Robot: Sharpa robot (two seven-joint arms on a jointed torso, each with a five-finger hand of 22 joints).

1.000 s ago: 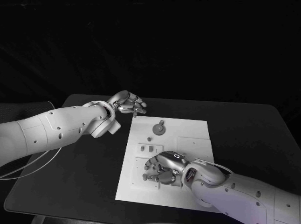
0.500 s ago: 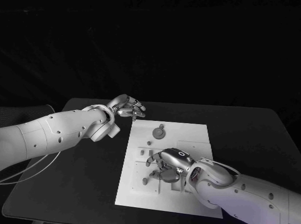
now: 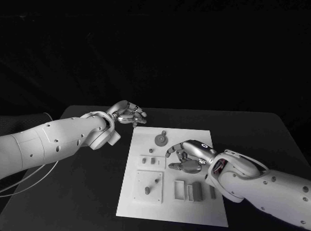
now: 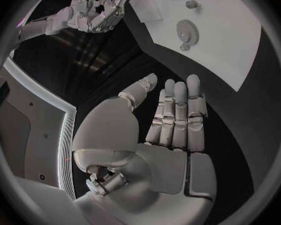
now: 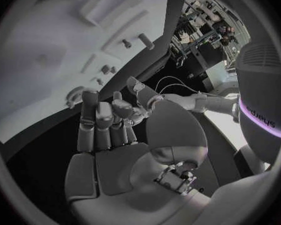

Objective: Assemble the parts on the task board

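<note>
While the left hand (image 3: 128, 113) hangs over the bare black table (image 3: 79, 192) just off the task board's (image 3: 197, 139) far-left corner, at about 10 o'clock from the board's centre, the right hand (image 3: 188, 157) sits above the board's middle, slightly toward 3 o'clock.

Left hand: the left wrist view shows its fingers (image 4: 178, 115) straight and side by side, thumb set apart, palm bare, nothing held. It does not touch the board.

Right hand: the right wrist view shows its fingers (image 5: 98, 122) extended with the tips bent slightly in and no part between them; the palm is bare. The fingertips do not touch the board surface.

Task board: white plate, lying flat in the middle of the table. A round geared part (image 3: 160, 139) lies on it at 12 o'clock from the board's centre, well apart from the left hand and just beside the right hand's fingers. Small parts (image 3: 150, 162) sit at 9 o'clock. An upright peg (image 3: 147, 190) stands in a raised block at 7 o'clock. Slotted rectangular pieces (image 3: 187, 190) lie at 5 o'clock, close by the right forearm.
</note>
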